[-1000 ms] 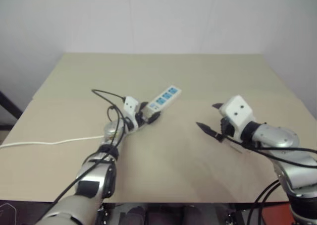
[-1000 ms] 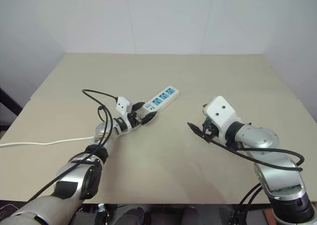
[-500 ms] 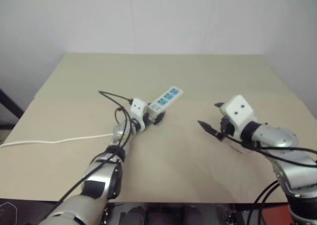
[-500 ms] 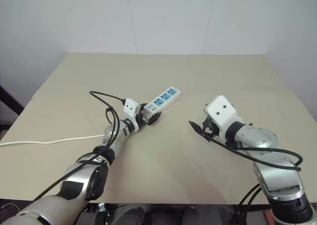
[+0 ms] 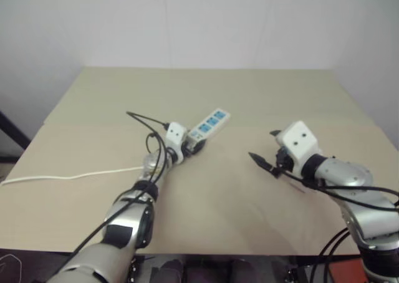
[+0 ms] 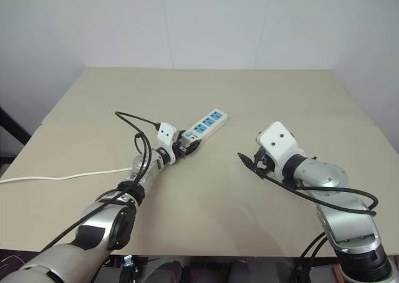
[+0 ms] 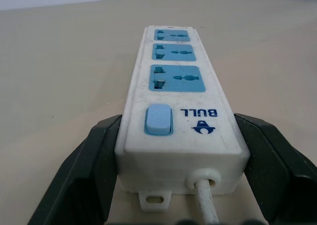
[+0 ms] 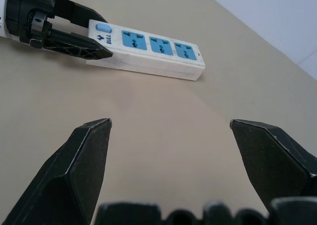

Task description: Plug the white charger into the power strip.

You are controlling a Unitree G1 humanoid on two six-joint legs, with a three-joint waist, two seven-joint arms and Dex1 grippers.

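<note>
While the left gripper [image 7: 179, 160] clamps its switch end, the power strip [image 6: 202, 125] runs diagonally far-right; right gripper [image 8: 171, 160] spread

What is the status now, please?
Left gripper fingers shut on power strip, switch end. Right gripper open, holding nothing, above table. Nothing in the way.
</note>
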